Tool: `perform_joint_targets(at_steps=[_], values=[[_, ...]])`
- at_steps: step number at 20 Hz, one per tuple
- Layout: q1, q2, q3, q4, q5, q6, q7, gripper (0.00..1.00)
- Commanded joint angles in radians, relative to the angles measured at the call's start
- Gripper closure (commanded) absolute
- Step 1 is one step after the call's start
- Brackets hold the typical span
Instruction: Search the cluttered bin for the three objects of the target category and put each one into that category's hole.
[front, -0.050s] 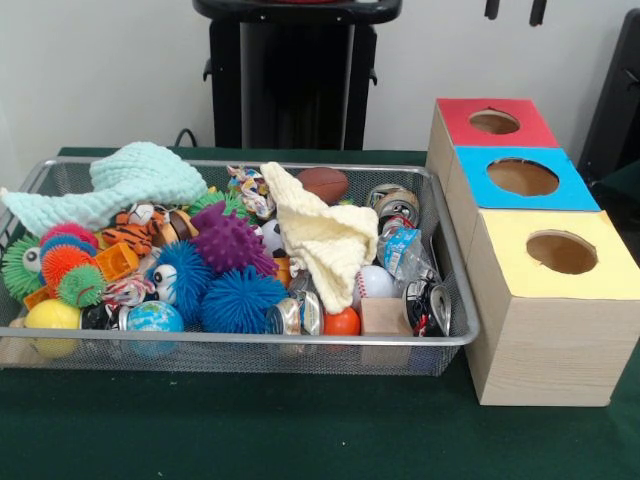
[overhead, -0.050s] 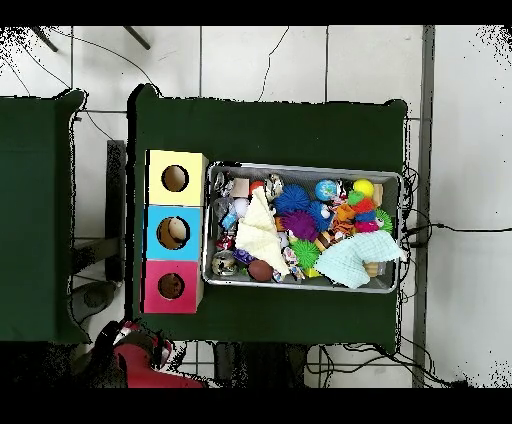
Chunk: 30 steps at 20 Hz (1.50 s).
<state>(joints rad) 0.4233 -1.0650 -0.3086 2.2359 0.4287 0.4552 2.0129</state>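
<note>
A wire mesh bin (front, -0.050s: 250, 340) (overhead, -0.050s: 305, 167) holds a heap of mixed things. Among them are a cream cloth (front, -0.050s: 325, 235) (overhead, -0.050s: 260, 235), a mint knitted cloth (front, -0.050s: 125, 185) (overhead, -0.050s: 355, 260), blue (front, -0.050s: 240, 300) and purple (front, -0.050s: 228, 240) spiky balls, a brown football (front, -0.050s: 323, 183), a baseball (front, -0.050s: 376, 282), crushed cans (front, -0.050s: 395, 205) and a globe ball (front, -0.050s: 155, 318). Beside the bin stand three wooden boxes with round holes, topped red (front, -0.050s: 495, 122) (overhead, -0.050s: 170, 286), blue (front, -0.050s: 522, 177) (overhead, -0.050s: 175, 233) and yellow (front, -0.050s: 560, 252) (overhead, -0.050s: 175, 178). Only my gripper (front, -0.050s: 515, 10) tips show, at the top edge behind the red box, apart and holding nothing.
The bin and boxes sit on a green table cover (front, -0.050s: 300, 430). A black pedestal (front, -0.050s: 290, 70) rises behind the bin. In the overhead view the red arm (overhead, -0.050s: 135, 360) is folded back off the table's corner, and something pale shows inside the blue box's hole.
</note>
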Motion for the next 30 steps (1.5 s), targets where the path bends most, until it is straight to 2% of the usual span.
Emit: perform_joint_targets(at_steps=[1,4,5,7,8,11,13,18,25,30], values=[[-0.018,0.015,-0.016,-0.077,-0.012,0.023,0.225,0.00],[-0.047,0.028,-0.029,-0.099,-0.068,-0.017,0.138,0.00],[-0.061,0.030,-0.029,-0.105,-0.085,-0.024,0.106,1.00],[-0.070,0.081,-0.091,-0.187,-0.169,0.026,0.056,1.00],[-0.109,0.087,-0.075,-0.189,-0.178,-0.013,0.026,1.00],[-0.274,0.084,0.060,-0.164,-0.173,-0.085,-0.071,1.00],[-0.348,0.084,0.127,-0.162,-0.170,-0.107,-0.085,1.00],[-0.408,0.097,0.177,-0.214,-0.217,-0.107,-0.054,1.00],[-0.526,0.102,0.299,-0.183,-0.244,-0.162,-0.058,1.00],[-0.585,0.105,0.352,-0.178,-0.283,-0.173,-0.058,1.00]])
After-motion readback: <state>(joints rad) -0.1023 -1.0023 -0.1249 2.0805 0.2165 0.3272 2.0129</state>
